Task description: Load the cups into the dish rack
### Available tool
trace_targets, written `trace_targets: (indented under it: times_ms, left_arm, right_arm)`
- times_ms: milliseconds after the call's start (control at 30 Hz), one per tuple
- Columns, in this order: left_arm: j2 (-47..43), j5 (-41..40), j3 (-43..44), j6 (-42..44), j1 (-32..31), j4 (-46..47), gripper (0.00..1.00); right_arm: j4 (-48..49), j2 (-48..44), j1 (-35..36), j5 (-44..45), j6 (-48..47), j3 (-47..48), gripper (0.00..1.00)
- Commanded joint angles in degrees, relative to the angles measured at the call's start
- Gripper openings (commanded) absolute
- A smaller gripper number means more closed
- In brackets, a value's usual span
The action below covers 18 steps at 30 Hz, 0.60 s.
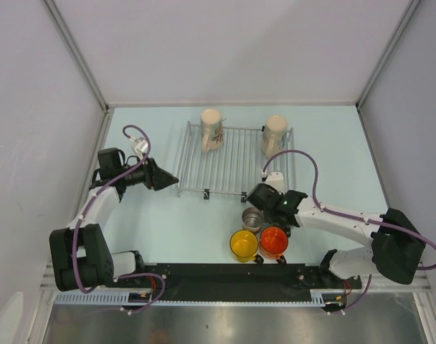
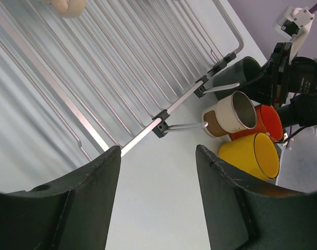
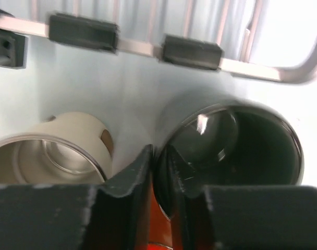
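Two cream cups stand on the dish rack [image 1: 232,154] along its far edge: a patterned one [image 1: 211,130] and a plain one [image 1: 273,136]. In front of the rack sit a steel-lined cup [image 1: 252,219], a yellow cup [image 1: 244,245] and an orange cup [image 1: 274,242]. My right gripper [image 3: 159,151] has its fingers either side of the rim wall of the dark cup [image 3: 236,140], shut on it. The top view hides that cup under the gripper [image 1: 264,201]. My left gripper [image 2: 157,151] hangs open and empty, left of the rack's near left corner.
In the left wrist view the four cups cluster together: dark [image 2: 242,70], steel-lined [image 2: 236,112], orange [image 2: 270,122], yellow [image 2: 252,156]. Black foot clips [image 3: 192,52] line the rack's near rail. Walls enclose the table on three sides.
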Motion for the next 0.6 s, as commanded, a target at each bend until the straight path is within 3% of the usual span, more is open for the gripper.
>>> trace_targets:
  times_ms: [0, 100, 300, 567]
  left_arm:
    - [-1.72, 2.3, 0.66, 2.19, 0.85, 0.28, 0.64]
    - [-1.63, 2.38, 0.66, 2.1, 0.76, 0.19, 0.64]
    - [-1.45, 2.65, 0.75, 2.1, 0.85, 0.19, 0.64]
    - [-2.15, 3.44, 0.57, 1.75, 0.76, 0.11, 0.64]
  right_arm:
    - [3.46, 2.25, -0.19, -0.91, 0.17, -0.56, 0.15]
    - [3.29, 2.69, -0.19, -0.74, 0.26, -0.21, 0.0]
    - [-1.62, -0.55, -0.1, 1.19, 0.18, 3.22, 0.0]
    - [-12.17, -7.15, 1.83, 6.46, -1.05, 16.38, 0.0]
